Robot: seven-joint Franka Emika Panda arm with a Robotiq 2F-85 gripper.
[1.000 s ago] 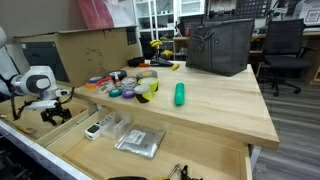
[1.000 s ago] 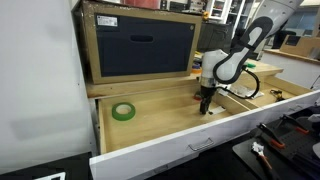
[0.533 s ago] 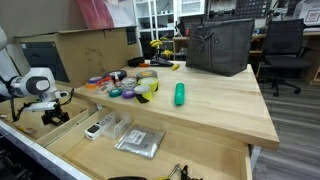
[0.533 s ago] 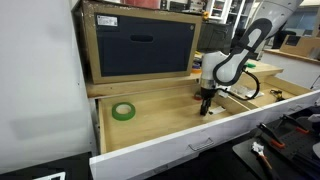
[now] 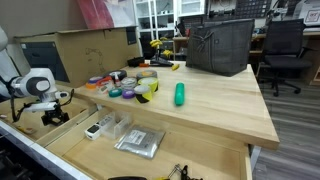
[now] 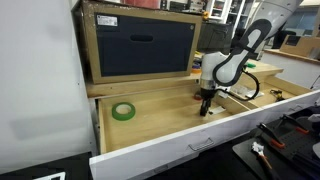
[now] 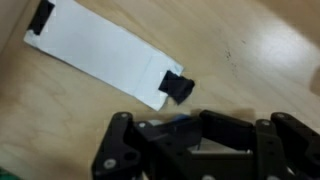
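**A:** Where is the white flat card with black tabs at both ends (image 7: pixel 108 52)?

**B:** On the pale wooden drawer floor (image 7: pixel 262 48), just ahead of the tool (image 7: pixel 190 128). Its long axis slants away from the tool toward the wrist view's left. The nearer black tab (image 7: pixel 178 86) lies just beyond the fingertips.

**A:** And the tool itself?

**B:** Fingers together, pointing down at the drawer floor. Nothing seems pinched between them, though the view is blurred.

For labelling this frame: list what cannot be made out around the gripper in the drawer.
- Shut black gripper, wrist view: blur and its own body hide whether it pinches anything.
- White flat strip with black end tabs, wrist view: blurred; far tab cut by the top edge.
- Same gripper, both exterior views: too small.
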